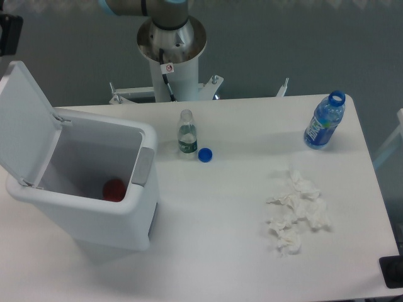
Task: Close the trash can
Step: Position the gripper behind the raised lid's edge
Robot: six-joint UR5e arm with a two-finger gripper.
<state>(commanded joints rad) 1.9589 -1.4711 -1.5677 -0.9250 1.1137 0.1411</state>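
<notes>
Trash can, left of frame on counter, lid open upright: light, stiff plastic, hinged; push lid's top edge. My hand, upper left corner, open/closed—can't tell.

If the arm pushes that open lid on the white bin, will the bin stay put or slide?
The large white plastic trash can looks nearly empty, with only one small red object inside, so it is probably light and may slide on the smooth white table. Its flat hinged lid stands raised at the left edge, so it should swing down easily.
</notes>
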